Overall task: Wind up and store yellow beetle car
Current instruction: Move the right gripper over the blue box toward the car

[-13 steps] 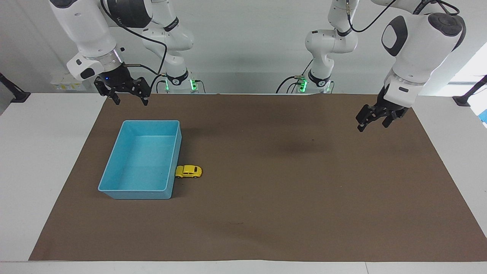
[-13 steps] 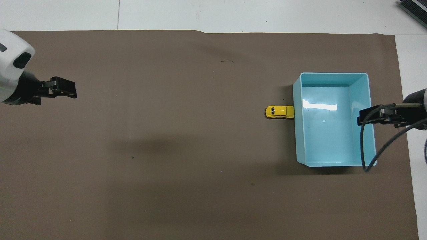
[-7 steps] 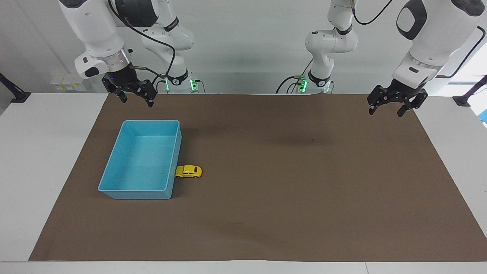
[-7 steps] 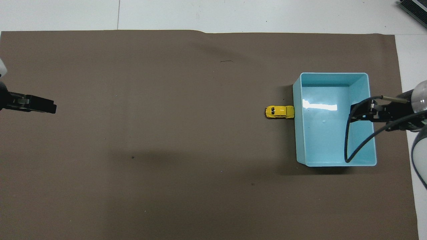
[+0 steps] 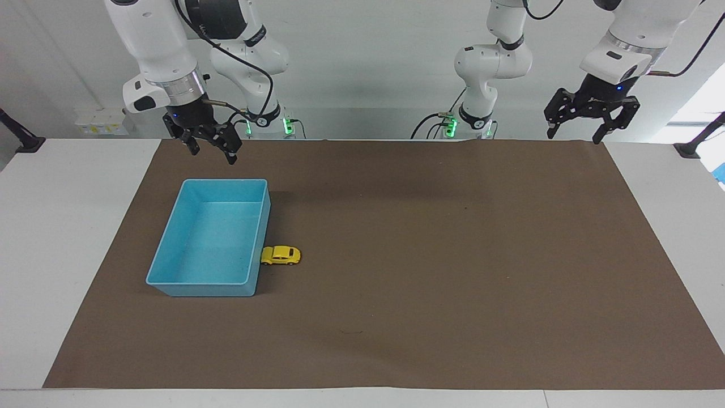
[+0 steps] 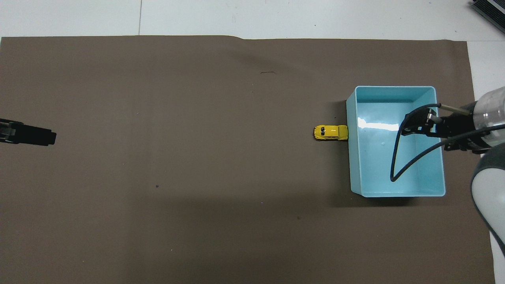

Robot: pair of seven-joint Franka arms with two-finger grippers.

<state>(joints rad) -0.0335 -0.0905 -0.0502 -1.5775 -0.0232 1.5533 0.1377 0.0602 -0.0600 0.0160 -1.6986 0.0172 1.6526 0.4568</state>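
The yellow beetle car [image 5: 280,255] (rounded body, dark windows, small black wheels) sits on the tabletop [image 5: 430,272], touching the blue bin [image 5: 170,252]. The right tool [image 5: 211,148] and left tool [image 5: 573,134] hang spread open, holding nothing.

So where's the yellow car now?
The yellow beetle car sits on the brown mat, against the blue bin, toward the right arm's end.

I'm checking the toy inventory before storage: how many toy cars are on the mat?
1. The yellow beetle car sits on the brown mat, against the outside wall of the blue bin. The bin looks empty; nothing seems hidden.
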